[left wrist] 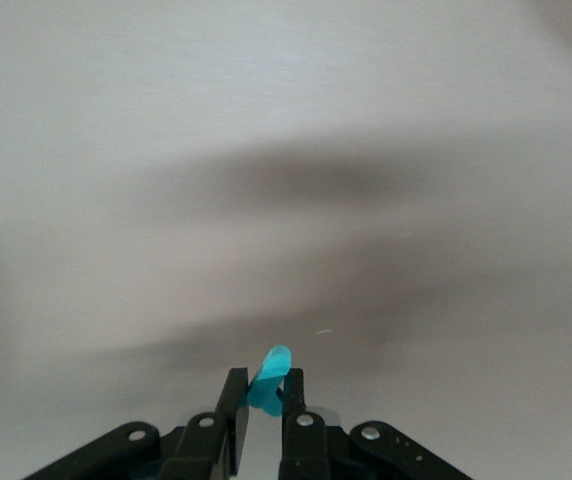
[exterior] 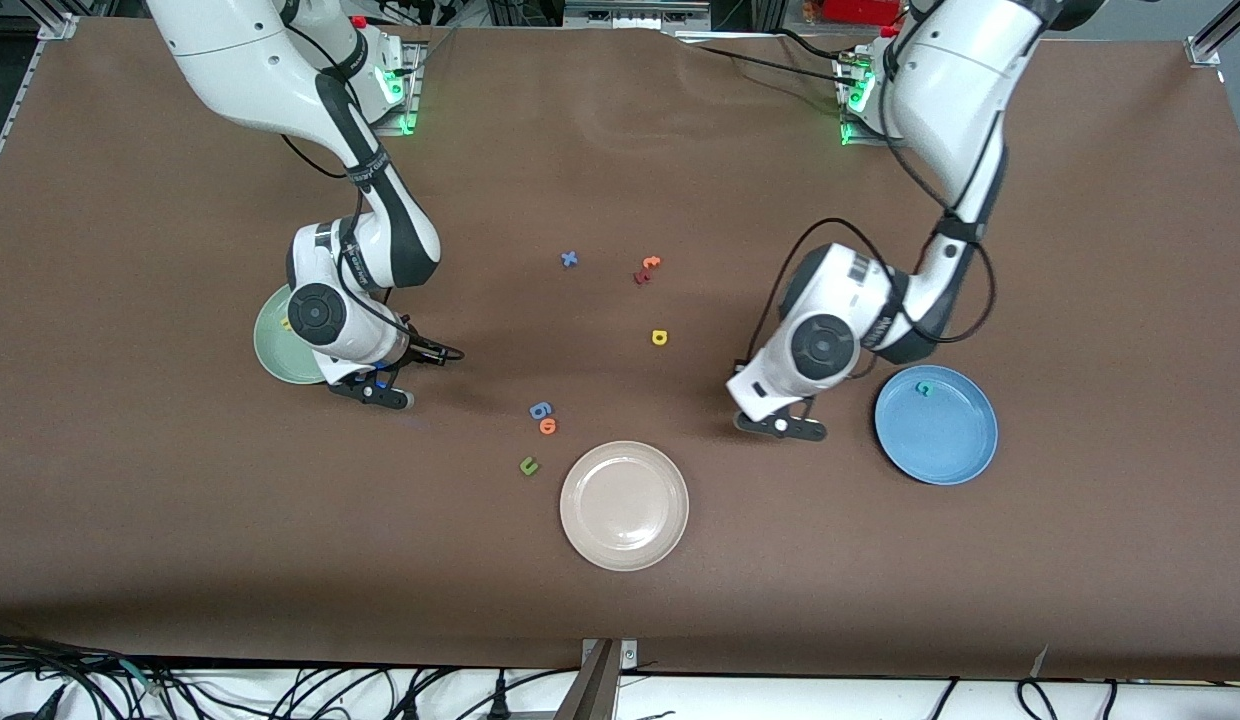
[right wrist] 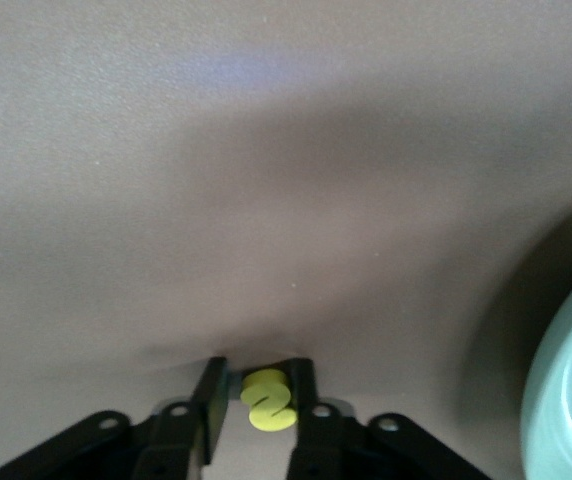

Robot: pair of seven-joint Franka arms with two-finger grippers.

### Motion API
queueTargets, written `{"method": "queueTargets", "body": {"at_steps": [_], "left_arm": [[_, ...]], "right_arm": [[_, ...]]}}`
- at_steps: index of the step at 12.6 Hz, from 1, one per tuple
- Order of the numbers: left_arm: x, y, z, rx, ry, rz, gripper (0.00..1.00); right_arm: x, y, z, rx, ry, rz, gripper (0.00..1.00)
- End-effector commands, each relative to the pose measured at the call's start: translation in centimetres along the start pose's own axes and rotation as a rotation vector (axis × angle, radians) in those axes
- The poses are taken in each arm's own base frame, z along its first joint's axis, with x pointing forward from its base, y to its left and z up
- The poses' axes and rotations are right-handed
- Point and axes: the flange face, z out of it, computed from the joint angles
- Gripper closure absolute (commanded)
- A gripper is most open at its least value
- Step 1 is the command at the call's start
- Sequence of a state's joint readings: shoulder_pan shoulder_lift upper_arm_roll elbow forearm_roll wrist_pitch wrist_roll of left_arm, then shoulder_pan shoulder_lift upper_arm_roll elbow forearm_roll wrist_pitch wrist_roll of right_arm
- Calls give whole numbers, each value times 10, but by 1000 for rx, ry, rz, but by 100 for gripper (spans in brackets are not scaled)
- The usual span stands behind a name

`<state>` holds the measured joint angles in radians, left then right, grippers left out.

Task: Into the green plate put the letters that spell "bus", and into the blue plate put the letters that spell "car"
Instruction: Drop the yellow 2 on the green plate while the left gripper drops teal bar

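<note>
Round pale mint-green plate point(exterior: 277, 352) as landmark: beside it, low over the brown counter point(exterior: 620, 560), right gripper point(right wrist: 262, 384) is closing on yellow foam "s" point(right wrist: 267, 399); next, carry it over this plate. Left gripper point(left wrist: 264, 385), toward the left arm's end, clamps a teal foam letter point(left wrist: 268, 378).

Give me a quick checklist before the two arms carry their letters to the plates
1. Right gripper has the yellow s between its fingers, down at the table beside the green plate: ok.
2. Left gripper shut on a teal letter: ok; which letter it is: cannot tell.
3. Green plate partly hidden under the right arm; one yellow letter shows in it: ok.
4. Blue plate holds one teal letter, with bare room left: ok.
5. Yellow a lies on the table, in no plate: not ok.
</note>
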<state>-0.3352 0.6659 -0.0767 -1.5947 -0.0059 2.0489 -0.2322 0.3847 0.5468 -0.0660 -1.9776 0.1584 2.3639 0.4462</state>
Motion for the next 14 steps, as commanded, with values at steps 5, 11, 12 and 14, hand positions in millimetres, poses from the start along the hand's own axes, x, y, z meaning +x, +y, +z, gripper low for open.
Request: {"method": "queueTargets", "body": {"at_steps": [5, 11, 12, 14], "left_arm": [[1, -135, -44, -50, -77, 174, 100], [1, -206, -50, 28, -135, 275, 100], [0, -215, -48, 39, -141, 278, 100], [0, -235, -39, 53, -159, 268, 94]], "right_arm": [[4, 24, -55, -8, -36, 26, 92], [10, 124, -59, -77, -202, 36, 92], [4, 138, -46, -82, -230, 29, 92], [-6, 154, -27, -88, -265, 30, 92]]}}
